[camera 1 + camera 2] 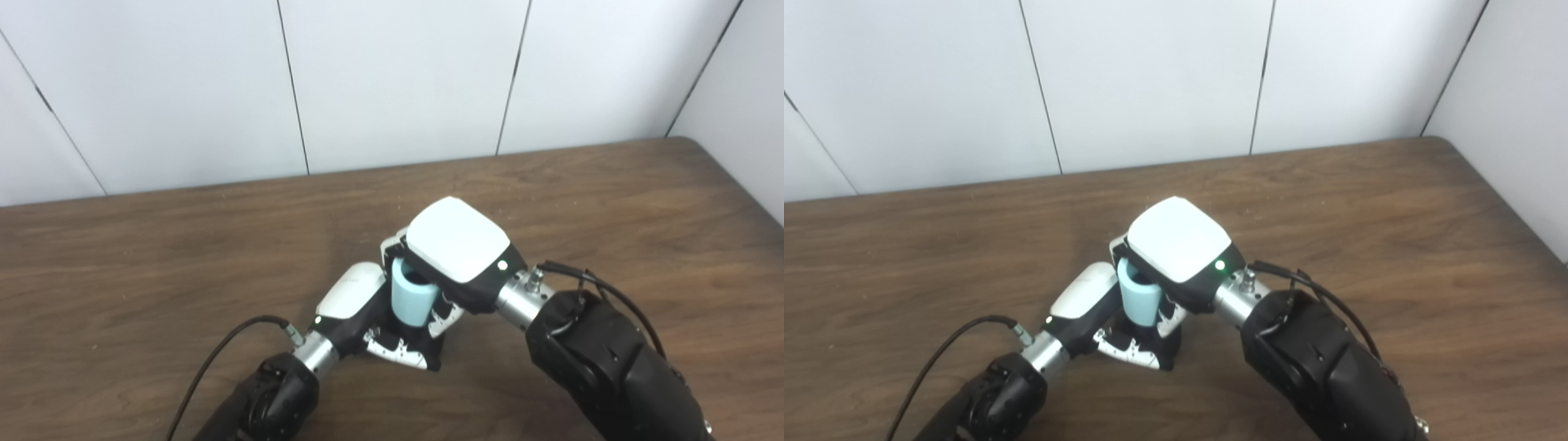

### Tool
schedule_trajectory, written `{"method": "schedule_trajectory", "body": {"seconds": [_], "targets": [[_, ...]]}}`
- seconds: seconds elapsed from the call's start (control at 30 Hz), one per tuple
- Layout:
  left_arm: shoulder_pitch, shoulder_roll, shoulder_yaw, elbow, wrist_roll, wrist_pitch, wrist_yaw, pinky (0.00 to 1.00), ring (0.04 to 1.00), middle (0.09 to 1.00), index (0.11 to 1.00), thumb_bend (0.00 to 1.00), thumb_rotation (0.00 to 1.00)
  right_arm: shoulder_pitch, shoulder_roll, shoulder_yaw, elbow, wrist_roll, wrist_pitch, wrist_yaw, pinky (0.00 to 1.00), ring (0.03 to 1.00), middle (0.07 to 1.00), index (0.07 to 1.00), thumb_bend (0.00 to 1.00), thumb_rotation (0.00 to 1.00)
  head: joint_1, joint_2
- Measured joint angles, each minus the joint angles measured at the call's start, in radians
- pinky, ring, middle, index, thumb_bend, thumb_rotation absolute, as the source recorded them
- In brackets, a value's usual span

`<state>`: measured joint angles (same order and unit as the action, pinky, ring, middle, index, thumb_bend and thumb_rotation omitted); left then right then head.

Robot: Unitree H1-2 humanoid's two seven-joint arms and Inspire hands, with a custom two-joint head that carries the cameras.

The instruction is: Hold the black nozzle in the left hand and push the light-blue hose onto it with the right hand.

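- Low at the left, the left arm rises from the bottom edge with a black cable looping off its wrist and lying on the wooden bench.
- At that arm's end, the left hand sits low over the bench, its white back turned up and to the left, its fingers curled round something dark beneath the hose.
- That dark thing may be the black nozzle; it is hidden among the fingers and the black palm parts, so I cannot pick it out with any certainty. The left hand is closed in a grasp, though what it grips cannot be told apart.
- Just right of the left hand's back, touching its fingers, stands the light-blue hose, a short pale cylinder close to upright, its open dark mouth facing up.
- Above and to the right, the right hand is folded over the hose from the top, its white back facing upward; its fingers wrap down the hose's right side, gripping it.
- Both hands press close together, meeting at the hose.
- Further right, the right arm, bulky and black, comes in from the bottom right corner with a thin cable arching over its wrist.
- Beyond the hands, white wall panels stand behind the bench.
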<state>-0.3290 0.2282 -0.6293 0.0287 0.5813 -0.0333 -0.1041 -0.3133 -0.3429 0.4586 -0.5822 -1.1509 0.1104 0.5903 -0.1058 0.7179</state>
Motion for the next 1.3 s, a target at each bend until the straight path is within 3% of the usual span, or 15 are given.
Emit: {"method": "schedule_trajectory", "body": {"seconds": [0.2, 0.37, 0.6, 1.0, 1.3], "targets": [[0.0, 0.0, 0.0, 0.0, 0.0, 0.0, 0.0, 0.33, 0.299, 0.347, 0.473, 0.51, 0.09, 0.006, 0.002, 0.015, -0.01, -0.053, -0.002, -0.002, 0.19, 0.276, 0.477, 0.489, 0.53, 0.0, -0.003, 0.002], [0.0, 0.0, -0.001, 0.0, 0.0, 0.0, 0.0, 0.33, 0.299, 0.348, 0.473, 0.51, 0.09, 0.027, 0.002, 0.036, -0.018, -0.116, -0.004, -0.04, 0.24, 0.311, 0.415, 0.532, 0.52, 0.0, -0.003, 0.003], [0.0, 0.0, -0.001, 0.0, 0.0, 0.0, 0.0, 0.33, 0.298, 0.347, 0.472, 0.51, 0.09, 0.029, 0.003, 0.04, -0.018, -0.13, -0.004, -0.043, 0.27, 0.334, 0.479, 0.489, 0.53, 0.0, -0.003, 0.005], [-0.002, 0.001, 0.0, -0.002, 0.0, 0.0, 0.0, 0.31, 0.296, 0.345, 0.472, 0.51, 0.09, 0.022, 0.006, 0.006, -0.001, -0.04, -0.001, -0.042, 0.04, 0.114, 0.47, 0.489, 0.53, 0.0, 0.002, 0.006], [-0.002, 0.0, 0.005, -0.005, -0.002, 0.0, 0.001, 0.31, 0.293, 0.344, 0.472, 0.51, 0.09, 0.01, 0.005, -0.001, 0.001, -0.014, 0.003, -0.029, 0.03, 0.101, 0.47, 0.489, 0.53, 0.0, 0.003, 0.009]]}}
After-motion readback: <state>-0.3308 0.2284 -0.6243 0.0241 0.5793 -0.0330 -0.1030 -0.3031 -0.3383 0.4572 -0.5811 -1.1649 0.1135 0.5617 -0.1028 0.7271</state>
